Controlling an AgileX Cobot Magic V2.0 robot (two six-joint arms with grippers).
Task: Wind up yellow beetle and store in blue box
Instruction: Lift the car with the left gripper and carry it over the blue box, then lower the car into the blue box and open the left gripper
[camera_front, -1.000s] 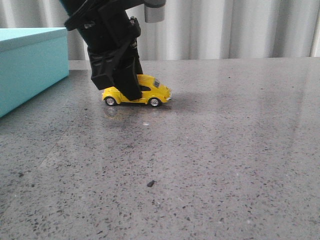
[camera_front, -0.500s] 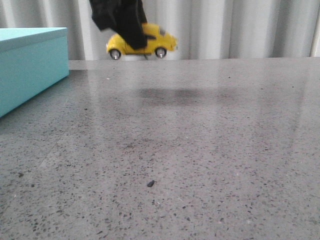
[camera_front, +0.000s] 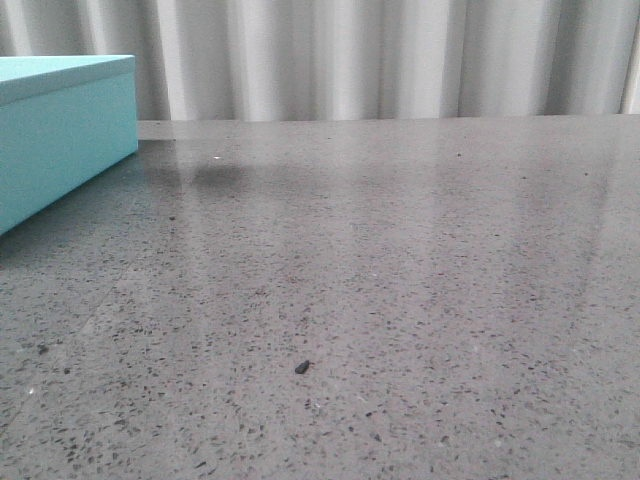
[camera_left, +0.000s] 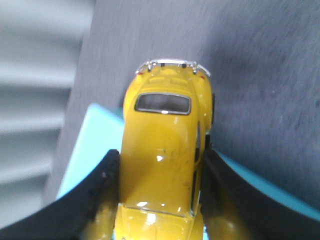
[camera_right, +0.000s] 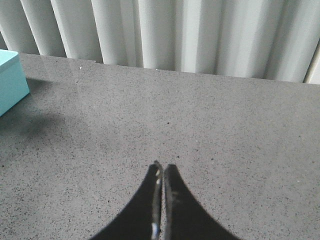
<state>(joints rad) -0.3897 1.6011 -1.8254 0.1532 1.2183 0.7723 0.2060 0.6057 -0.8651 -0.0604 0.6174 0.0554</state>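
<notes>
In the left wrist view my left gripper (camera_left: 160, 165) is shut on the yellow beetle (camera_left: 162, 145), its black fingers (camera_left: 100, 185) pressing both sides of the car. It holds the car in the air above a corner of the blue box (camera_left: 90, 145). The blue box also shows at the left edge of the front view (camera_front: 60, 130) and in the right wrist view (camera_right: 10, 82). Neither the left gripper nor the car shows in the front view. My right gripper (camera_right: 161, 167) is shut and empty above the grey table.
The grey speckled table (camera_front: 400, 280) runs back to a white corrugated wall (camera_front: 400, 60). A small dark speck (camera_front: 301, 367) lies on the table near the front.
My left gripper lifted the yellow beetle off the table, carried it up and left, and has left the front view. A faint shadow now lies near the box.
</notes>
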